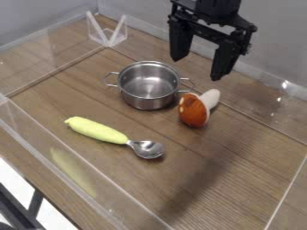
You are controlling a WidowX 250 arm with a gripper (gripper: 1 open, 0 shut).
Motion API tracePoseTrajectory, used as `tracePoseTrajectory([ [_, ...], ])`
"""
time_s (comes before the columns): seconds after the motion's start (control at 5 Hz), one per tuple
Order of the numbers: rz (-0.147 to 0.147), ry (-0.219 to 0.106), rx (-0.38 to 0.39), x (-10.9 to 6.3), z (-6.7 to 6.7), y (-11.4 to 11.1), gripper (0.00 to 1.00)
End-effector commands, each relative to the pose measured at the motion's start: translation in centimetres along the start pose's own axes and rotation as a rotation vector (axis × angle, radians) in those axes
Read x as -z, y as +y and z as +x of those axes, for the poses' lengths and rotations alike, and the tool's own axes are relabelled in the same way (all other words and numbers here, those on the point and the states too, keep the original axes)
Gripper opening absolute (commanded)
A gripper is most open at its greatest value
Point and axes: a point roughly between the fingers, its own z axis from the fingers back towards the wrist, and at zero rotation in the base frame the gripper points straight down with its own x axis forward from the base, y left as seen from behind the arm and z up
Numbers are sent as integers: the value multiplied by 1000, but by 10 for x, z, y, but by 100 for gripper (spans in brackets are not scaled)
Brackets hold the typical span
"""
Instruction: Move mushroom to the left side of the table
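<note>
The mushroom point(198, 107) lies tipped on its side on the table point(228, 171), orange-brown cap toward the front and cream stem pointing up-right, just right of the steel pot. My gripper point(199, 59) hangs above and slightly behind it, pointing down. Its two black fingers point(223, 61) stand wide apart with nothing between them. There is a clear gap of air between the fingertips and the mushroom.
A steel pot point(147, 84) with two side handles stands left of the mushroom. A metal spoon with a yellow handle point(114, 136) lies nearer the front left. Low clear acrylic walls point(72, 180) border the tabletop.
</note>
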Motion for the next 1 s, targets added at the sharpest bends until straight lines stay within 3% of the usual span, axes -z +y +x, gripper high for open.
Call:
tracePoseTrajectory([
  [0.0,4,7,71,33,0,3,100],
  [0.2,-3,11,44,51,-6,9,100],
  [0.4,-27,-1,19,53,2,15,100],
  [0.8,-43,-27,46,45,13,28,100],
])
